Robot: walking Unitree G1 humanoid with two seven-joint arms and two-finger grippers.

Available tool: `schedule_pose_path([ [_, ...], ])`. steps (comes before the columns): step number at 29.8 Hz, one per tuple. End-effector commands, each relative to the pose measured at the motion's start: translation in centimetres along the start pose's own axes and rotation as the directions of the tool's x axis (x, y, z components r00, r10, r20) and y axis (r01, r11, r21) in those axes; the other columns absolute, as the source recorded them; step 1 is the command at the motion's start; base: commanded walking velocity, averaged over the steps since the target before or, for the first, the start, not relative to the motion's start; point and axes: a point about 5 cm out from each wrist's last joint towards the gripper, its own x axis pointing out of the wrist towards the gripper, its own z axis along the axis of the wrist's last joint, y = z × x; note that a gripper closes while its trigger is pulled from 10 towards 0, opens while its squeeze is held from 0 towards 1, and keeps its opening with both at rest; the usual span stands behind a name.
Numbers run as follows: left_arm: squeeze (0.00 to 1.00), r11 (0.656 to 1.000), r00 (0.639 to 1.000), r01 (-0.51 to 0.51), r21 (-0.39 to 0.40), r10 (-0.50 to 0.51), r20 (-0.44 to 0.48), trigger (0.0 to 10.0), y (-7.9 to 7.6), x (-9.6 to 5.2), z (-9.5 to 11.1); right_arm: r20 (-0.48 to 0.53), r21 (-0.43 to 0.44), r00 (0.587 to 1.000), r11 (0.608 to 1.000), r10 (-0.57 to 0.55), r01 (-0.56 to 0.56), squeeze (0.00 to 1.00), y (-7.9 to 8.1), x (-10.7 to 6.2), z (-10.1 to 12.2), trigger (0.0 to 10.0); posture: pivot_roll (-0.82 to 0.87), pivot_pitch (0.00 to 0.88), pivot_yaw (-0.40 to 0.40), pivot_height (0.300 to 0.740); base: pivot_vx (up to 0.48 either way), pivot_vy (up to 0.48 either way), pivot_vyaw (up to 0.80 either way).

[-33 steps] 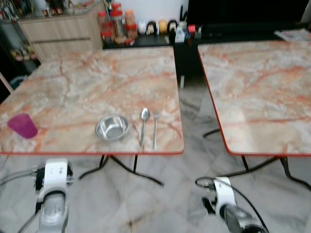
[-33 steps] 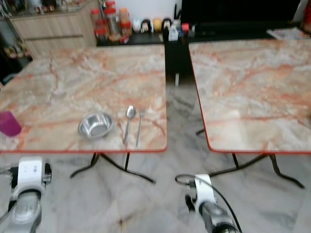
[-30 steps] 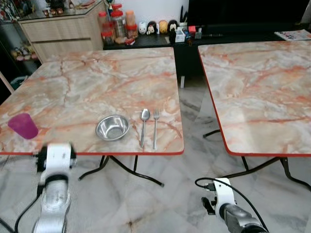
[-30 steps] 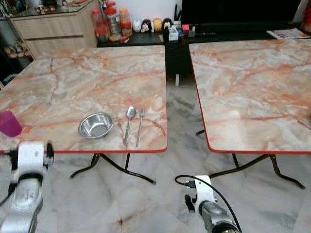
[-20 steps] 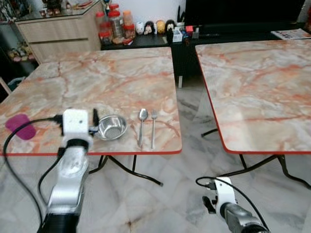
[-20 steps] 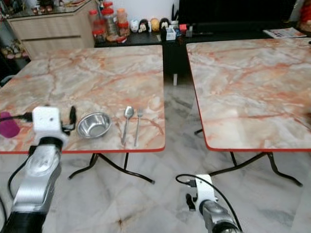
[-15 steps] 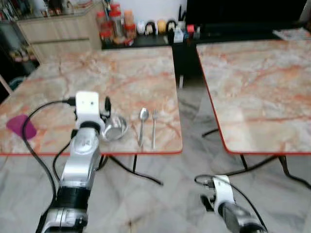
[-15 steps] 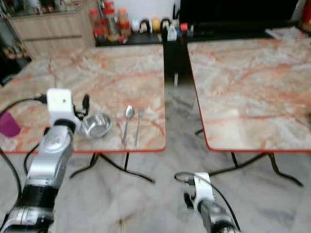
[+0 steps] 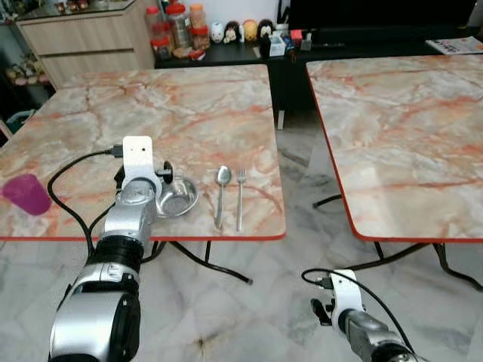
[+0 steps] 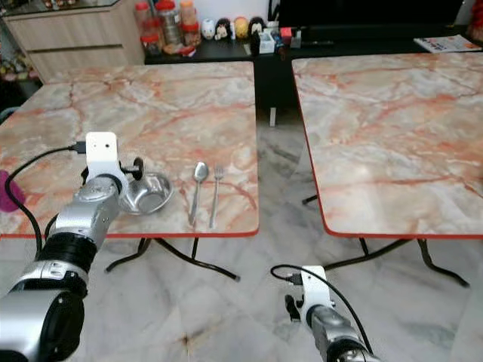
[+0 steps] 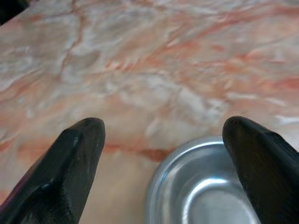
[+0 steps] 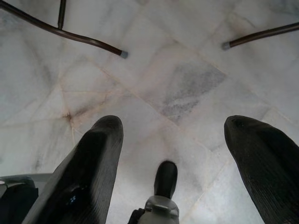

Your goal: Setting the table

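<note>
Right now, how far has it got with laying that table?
Partly set: a spoon and fork lie side by side near the table's front edge, beside a steel bowl. In hand: the left gripper hovers open over that bowl's rim, gripping nothing yet. Left: the purple cup sits far off at the table's left edge. The right gripper hangs open over the floor.

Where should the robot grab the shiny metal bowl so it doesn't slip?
Probably by the rim. The bowl sits upright and open on the table, and its thin edge suits one finger inside and one outside. The left end effector, open, could come down over the near-left rim, away from the spoon.
</note>
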Motion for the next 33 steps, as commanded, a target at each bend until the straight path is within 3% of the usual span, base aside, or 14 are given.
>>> schedule_pose_path([
  [1,1.00,1.000,0.999,-0.030,-0.005,0.030,-0.011,10.0,0.6,0.3,0.4,0.004,0.010,1.000,1.000,0.010,-0.010,0.00,0.3,0.1,0.3,10.0,0.04,0.023,0.046,0.740,0.000,0.000,0.00],
  [7,1.00,0.998,0.997,-0.057,-0.015,0.056,-0.046,10.0,0.8,0.5,-0.3,0.003,0.005,1.000,1.000,0.013,-0.013,0.00,0.2,0.0,0.4,10.0,0.03,0.021,0.043,0.740,0.000,0.000,0.00],
  [8,0.92,0.998,0.997,-0.059,-0.012,0.059,-0.050,10.0,0.8,0.5,-0.3,0.003,0.005,1.000,1.000,0.013,-0.013,0.00,0.2,0.0,0.4,10.0,0.03,0.021,0.042,0.740,0.000,0.000,0.00],
  [9,0.01,0.998,0.997,-0.060,-0.016,0.059,-0.056,10.0,0.9,0.6,-0.4,0.002,0.006,1.000,1.000,0.013,-0.013,0.00,0.2,0.0,0.4,10.0,0.03,0.021,0.042,0.740,0.000,0.000,0.00],
  [12,0.00,0.998,0.996,-0.053,-0.045,0.050,-0.076,10.0,0.9,0.6,-0.8,0.001,0.005,1.000,1.000,0.013,-0.013,0.00,0.2,0.0,0.4,10.0,0.03,0.023,0.042,0.740,0.000,0.000,0.00],
  [15,0.00,0.991,0.993,-0.040,-0.130,0.025,-0.118,10.0,0.8,0.6,-1.4,-0.001,0.004,1.000,1.000,0.014,-0.014,0.00,0.2,0.0,0.3,10.0,0.03,0.024,0.042,0.740,0.000,0.000,0.00],
  [20,0.00,0.981,0.988,-0.072,-0.180,0.046,-0.148,10.0,1.3,0.7,-1.8,-0.004,0.004,1.000,1.000,0.014,-0.014,0.00,0.1,0.0,0.2,10.0,0.03,0.026,0.040,0.740,0.000,0.000,0.00],
  [25,0.00,0.932,0.980,-0.085,-0.353,0.014,-0.198,10.0,1.5,0.8,-2.0,-0.006,0.005,1.000,1.000,0.015,-0.015,0.00,0.1,0.0,0.1,10.0,0.02,0.027,0.043,0.740,0.000,0.000,0.00],
  [28,0.00,0.912,0.979,-0.066,-0.404,-0.020,-0.204,10.0,1.3,0.8,-2.0,-0.007,0.006,1.000,1.000,0.015,-0.015,0.00,0.1,0.0,0.1,10.0,0.02,0.027,0.043,0.740,0.000,0.000,0.00],
  [33,0.00,0.917,0.977,-0.067,-0.393,-0.020,-0.212,10.0,1.3,0.9,-2.1,-0.007,0.007,1.000,1.000,0.016,-0.016,0.00,0.1,0.0,0.1,10.0,0.02,0.027,0.043,0.740,0.000,0.000,0.00],
])
